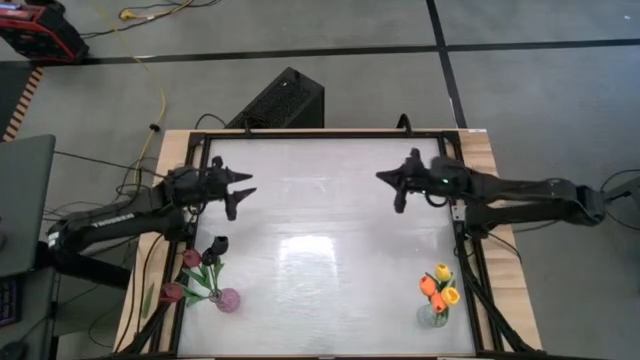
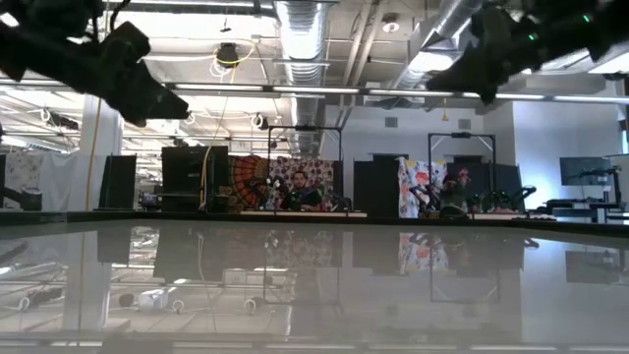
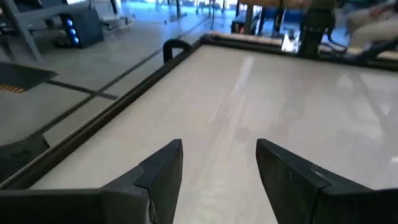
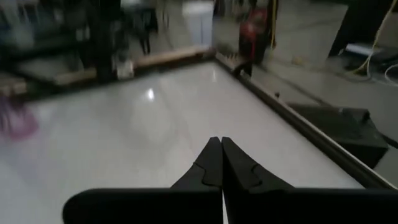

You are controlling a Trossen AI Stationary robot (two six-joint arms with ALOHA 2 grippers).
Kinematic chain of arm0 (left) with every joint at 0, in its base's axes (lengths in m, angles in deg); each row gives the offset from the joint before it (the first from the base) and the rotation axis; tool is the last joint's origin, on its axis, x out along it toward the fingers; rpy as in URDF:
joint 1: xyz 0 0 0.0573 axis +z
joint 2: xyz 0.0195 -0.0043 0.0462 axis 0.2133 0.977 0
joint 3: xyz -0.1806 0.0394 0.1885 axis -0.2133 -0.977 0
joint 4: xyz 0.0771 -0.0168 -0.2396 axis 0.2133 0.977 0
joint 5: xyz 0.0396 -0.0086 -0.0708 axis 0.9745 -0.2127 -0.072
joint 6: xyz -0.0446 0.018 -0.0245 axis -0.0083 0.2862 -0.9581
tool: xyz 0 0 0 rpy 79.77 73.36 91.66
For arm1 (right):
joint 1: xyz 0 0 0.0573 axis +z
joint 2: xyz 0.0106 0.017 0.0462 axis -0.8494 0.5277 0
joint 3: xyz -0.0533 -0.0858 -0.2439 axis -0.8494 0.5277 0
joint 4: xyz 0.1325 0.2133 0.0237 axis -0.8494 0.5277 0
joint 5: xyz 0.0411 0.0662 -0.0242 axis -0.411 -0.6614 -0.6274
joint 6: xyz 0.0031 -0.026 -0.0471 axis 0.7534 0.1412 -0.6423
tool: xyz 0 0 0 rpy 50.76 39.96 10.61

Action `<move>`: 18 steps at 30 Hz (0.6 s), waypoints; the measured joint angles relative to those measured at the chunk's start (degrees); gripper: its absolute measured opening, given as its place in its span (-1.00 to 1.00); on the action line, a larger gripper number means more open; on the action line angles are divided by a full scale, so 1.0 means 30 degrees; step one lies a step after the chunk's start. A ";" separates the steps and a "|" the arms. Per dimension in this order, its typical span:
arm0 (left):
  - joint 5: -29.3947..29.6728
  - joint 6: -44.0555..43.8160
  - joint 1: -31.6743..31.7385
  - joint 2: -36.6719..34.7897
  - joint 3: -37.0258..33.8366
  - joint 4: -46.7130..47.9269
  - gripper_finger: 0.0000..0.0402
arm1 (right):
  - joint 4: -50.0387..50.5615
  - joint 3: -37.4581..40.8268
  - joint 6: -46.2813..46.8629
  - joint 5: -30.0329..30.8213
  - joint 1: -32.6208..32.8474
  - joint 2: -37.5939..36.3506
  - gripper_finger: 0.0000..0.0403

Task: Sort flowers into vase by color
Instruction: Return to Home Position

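left gripper (image 1: 246, 184) aloft, jaws apart | right gripper (image 1: 381, 177) aloft, jaws closed

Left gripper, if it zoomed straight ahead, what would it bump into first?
Most likely the bare table top: the left gripper tilts slightly down at it with nothing between. The right gripper faces it farther off.
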 joint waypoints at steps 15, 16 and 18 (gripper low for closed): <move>-0.1641 -0.2205 0.0050 -0.2096 -0.3524 -0.3651 -0.04 | -1.2752 0.8837 0.2892 -0.1007 -0.0233 -0.1598 -0.91; -0.1672 -0.2205 0.0047 -0.2096 -0.3580 -0.3621 -0.04 | -1.3454 0.9134 0.2906 -0.1152 -0.0238 -0.1397 -0.91; -0.1697 -0.2213 0.0050 -0.2103 -0.3685 -0.3701 -0.04 | -1.4041 0.9237 0.2769 -0.1450 -0.0311 -0.0995 -0.91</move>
